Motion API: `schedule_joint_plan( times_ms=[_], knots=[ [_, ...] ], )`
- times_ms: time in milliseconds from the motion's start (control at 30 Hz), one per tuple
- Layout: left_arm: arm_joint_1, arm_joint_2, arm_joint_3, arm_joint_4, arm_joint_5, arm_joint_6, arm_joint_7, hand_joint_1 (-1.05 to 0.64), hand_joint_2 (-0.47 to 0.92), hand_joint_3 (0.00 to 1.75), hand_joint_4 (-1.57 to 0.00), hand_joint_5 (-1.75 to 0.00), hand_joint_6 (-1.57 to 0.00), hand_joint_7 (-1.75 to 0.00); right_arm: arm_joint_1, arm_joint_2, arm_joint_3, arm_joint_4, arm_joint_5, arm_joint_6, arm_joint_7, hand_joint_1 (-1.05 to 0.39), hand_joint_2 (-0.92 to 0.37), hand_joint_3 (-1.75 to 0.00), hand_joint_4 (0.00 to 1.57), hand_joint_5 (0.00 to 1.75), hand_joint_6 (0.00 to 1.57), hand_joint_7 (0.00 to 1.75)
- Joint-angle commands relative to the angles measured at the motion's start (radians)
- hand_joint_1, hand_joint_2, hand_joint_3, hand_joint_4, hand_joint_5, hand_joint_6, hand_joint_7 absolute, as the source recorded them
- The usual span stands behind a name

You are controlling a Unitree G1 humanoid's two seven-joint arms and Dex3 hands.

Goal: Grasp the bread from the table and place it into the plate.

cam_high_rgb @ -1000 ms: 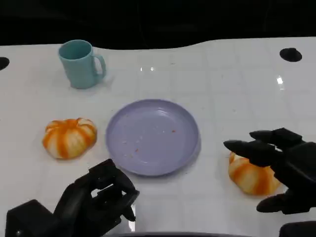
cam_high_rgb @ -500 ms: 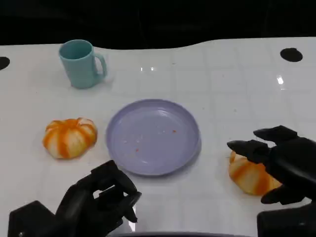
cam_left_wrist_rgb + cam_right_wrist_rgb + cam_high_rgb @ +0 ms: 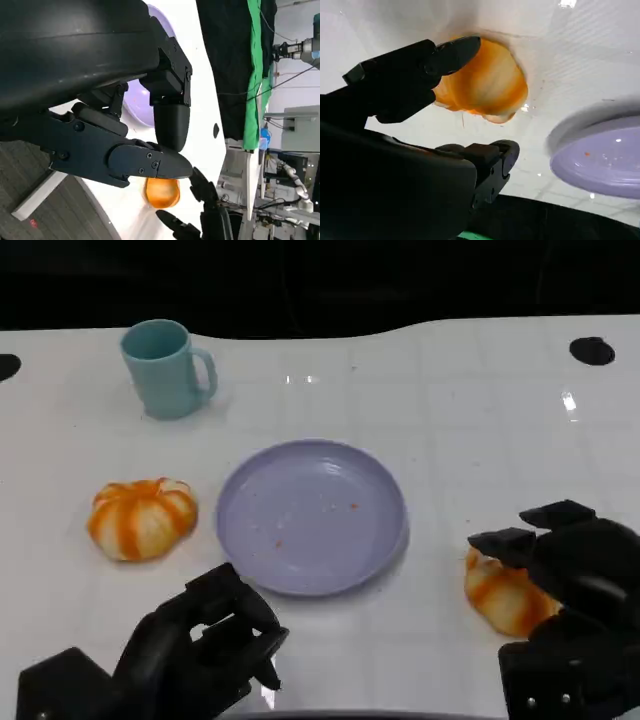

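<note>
A lavender plate (image 3: 312, 515) lies at the table's middle. One orange-and-white striped bread (image 3: 141, 517) sits to its left, another bread (image 3: 503, 592) to its right. My right hand (image 3: 572, 568) hangs over the right bread with fingers spread around it; in the right wrist view the fingers (image 3: 410, 70) arch over the bread (image 3: 487, 80) and the thumb (image 3: 492, 160) stays apart from it, with the plate (image 3: 597, 155) beyond. My left hand (image 3: 205, 645) hovers near the front edge, fingers curled in on nothing. In the left wrist view, its curled fingers (image 3: 150, 160) stand before the right bread (image 3: 162, 192).
A teal mug (image 3: 165, 368) stands at the back left, well away from both hands. Two small black marks (image 3: 592, 350) sit at the table's far edges. The table's dark back edge runs behind the mug.
My right hand has drawn back toward me and settled lower over the right bread, covering more of it. The left hand has barely moved.
</note>
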Motion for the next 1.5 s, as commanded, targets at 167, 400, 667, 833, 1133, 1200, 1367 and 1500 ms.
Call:
schedule_joint_plan(
  times_ms=[167, 400, 667, 833, 1133, 1200, 1367, 1500],
  knots=[
    [0.012, 0.009, -0.004, -0.021, 0.010, 0.006, 0.014, -0.65, 0.92, 0.23, -0.72, -1.75, -0.62, -1.56, -0.084, 0.016, 0.058, 0.140, -0.005, 0.025, -0.016, -0.27, -0.82, -0.01, 0.32, 0.18, 0.49, 0.02],
    [0.018, 0.008, -0.006, -0.031, 0.009, 0.010, 0.018, -0.65, 0.92, 0.22, -0.71, -1.75, -0.62, -1.55, -0.140, 0.041, 0.109, 0.224, -0.028, 0.069, -0.009, -0.28, -0.88, -0.02, 0.46, 0.15, 0.61, 0.04],
    [0.026, 0.010, -0.010, -0.044, 0.007, 0.015, 0.020, -0.66, 0.92, 0.22, -0.71, -1.75, -0.62, -1.55, -0.191, 0.090, 0.136, 0.348, -0.013, 0.070, -0.117, -0.26, -0.92, -0.05, 0.91, 0.23, 0.91, 0.08],
    [0.031, 0.008, -0.011, -0.049, 0.004, 0.014, 0.022, -0.67, 0.92, 0.22, -0.71, -1.75, -0.62, -1.55, -0.216, 0.110, 0.147, 0.467, -0.021, -0.023, -0.376, -0.21, -0.92, -0.06, 0.84, 1.53, 1.23, 0.26],
    [0.036, 0.011, -0.011, -0.060, 0.000, 0.023, 0.020, -0.65, 0.92, 0.23, -0.69, -1.75, -0.61, -1.53, -0.247, 0.125, 0.150, 0.536, 0.001, -0.113, -0.560, -0.20, -0.92, -0.16, 0.86, 1.75, 0.70, 1.53],
    [0.035, 0.011, -0.009, -0.061, -0.004, 0.024, 0.017, -0.64, 0.92, 0.24, -0.68, -1.75, -0.60, -1.53, -0.248, 0.127, 0.148, 0.547, 0.011, -0.144, -0.603, -0.17, -0.90, -0.16, 0.87, 1.75, 0.64, 1.70],
    [0.033, 0.013, -0.009, -0.061, 0.004, 0.024, 0.022, -0.63, 0.92, 0.24, -0.68, -1.75, -0.60, -1.54, -0.255, 0.131, 0.153, 0.566, 0.004, -0.174, -0.683, -0.21, -0.91, -0.17, 0.87, 1.75, 0.67, 1.69],
    [0.040, 0.012, -0.007, -0.059, -0.005, 0.019, 0.016, -0.63, 0.92, 0.24, -0.68, -1.75, -0.59, -1.55, -0.251, 0.130, 0.154, 0.557, 0.006, -0.196, -0.708, -0.19, -0.89, -0.16, 0.87, 1.75, 0.70, 1.65]
  ],
)
